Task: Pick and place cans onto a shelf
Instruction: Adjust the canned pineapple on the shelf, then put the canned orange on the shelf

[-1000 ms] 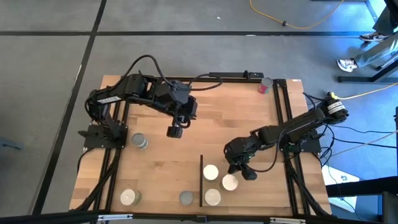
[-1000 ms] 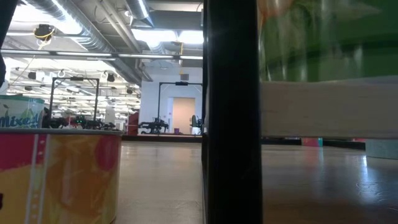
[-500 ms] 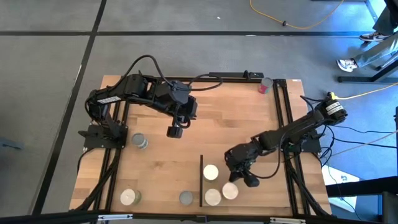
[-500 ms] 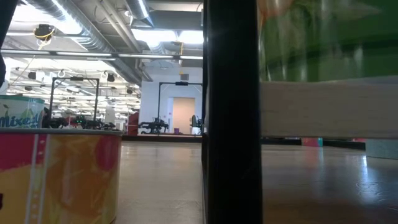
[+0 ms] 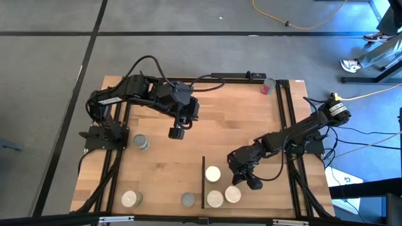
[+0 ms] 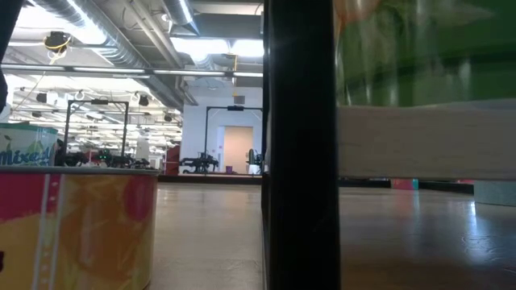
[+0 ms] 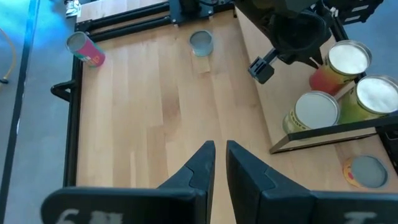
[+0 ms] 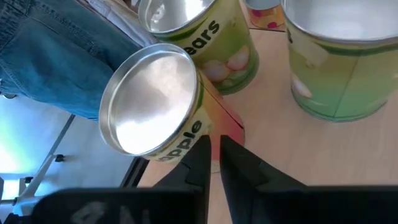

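Three cans stand on the shelf (image 5: 264,188), right of its black strip (image 5: 203,182): one (image 5: 213,174) farther back, one (image 5: 215,199) by the near edge, and the apple can (image 5: 232,194) beside it. My right gripper (image 5: 242,183) is shut and slants down on the apple can's far-right side. In the right wrist view the apple can (image 8: 152,102) fills the space just ahead of the fingertips. My left gripper (image 5: 176,132) hangs shut above the table's middle, touching nothing. My right gripper sets its shut fingertips (image 8: 200,149) against the apple can's side wall, low down (image 8: 186,138). They come slanting down from the far right. The can stands on the shelf on its base. The fingers themselves cover the exact spot of touch.
Loose cans stand on the table: one (image 5: 139,143) at the left, two (image 5: 130,199) (image 5: 188,199) by the near edge, and a red one (image 5: 268,86) at the far right corner. Black frame rails (image 5: 286,125) run along the sides. In the low view a black post (image 6: 298,145) blocks the middle.
My right gripper has gone toward the table's near edge and then stopped. The apple can has slid along the shelf with it and now stands next to the can by the near edge.
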Robot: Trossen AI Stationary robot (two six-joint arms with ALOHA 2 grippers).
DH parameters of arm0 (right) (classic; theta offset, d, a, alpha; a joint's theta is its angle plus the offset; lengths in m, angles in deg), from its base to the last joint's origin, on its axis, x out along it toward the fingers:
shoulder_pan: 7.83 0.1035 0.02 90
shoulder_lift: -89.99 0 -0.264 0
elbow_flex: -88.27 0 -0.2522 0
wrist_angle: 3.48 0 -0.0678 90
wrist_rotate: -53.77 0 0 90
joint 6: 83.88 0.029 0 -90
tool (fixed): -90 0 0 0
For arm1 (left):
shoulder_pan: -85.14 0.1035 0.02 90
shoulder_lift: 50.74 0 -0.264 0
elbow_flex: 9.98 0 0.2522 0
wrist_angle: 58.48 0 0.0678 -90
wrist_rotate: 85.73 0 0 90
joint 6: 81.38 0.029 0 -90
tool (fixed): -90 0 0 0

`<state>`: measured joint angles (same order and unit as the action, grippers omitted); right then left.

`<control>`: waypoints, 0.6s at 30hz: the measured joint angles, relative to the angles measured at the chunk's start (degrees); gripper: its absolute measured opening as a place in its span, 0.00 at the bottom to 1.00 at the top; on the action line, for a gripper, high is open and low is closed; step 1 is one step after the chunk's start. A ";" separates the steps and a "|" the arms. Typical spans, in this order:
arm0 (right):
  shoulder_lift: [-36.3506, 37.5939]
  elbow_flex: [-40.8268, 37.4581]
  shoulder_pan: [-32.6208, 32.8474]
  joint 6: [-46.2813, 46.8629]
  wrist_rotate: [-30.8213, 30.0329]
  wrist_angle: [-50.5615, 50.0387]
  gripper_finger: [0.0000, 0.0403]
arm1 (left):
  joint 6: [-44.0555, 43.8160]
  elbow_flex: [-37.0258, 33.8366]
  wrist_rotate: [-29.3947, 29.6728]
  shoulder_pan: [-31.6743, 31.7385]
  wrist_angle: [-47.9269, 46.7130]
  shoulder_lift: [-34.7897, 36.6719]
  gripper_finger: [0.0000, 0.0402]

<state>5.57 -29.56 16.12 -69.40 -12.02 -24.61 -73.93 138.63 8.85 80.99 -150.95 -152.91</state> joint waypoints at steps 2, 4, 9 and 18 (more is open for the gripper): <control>0.86 0.25 -0.11 -0.06 -0.15 -0.84 0.09 | 0.00 0.00 0.00 -0.16 -0.74 0.00 0.08; 1.85 1.27 -0.41 -0.49 -0.95 -3.45 0.09 | -0.75 0.00 0.03 -0.47 -2.55 0.03 0.08; 4.47 5.69 -0.52 -4.21 -8.43 -14.15 0.09 | -5.76 0.07 0.02 -1.38 -9.75 0.63 0.08; 5.88 18.70 -1.53 -2.48 -22.94 -33.90 0.09 | -14.13 0.04 -0.34 -4.94 -11.32 0.55 0.08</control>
<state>11.44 -10.86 14.59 -71.88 -34.96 -58.50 -88.06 138.68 8.51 76.05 -162.28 -152.37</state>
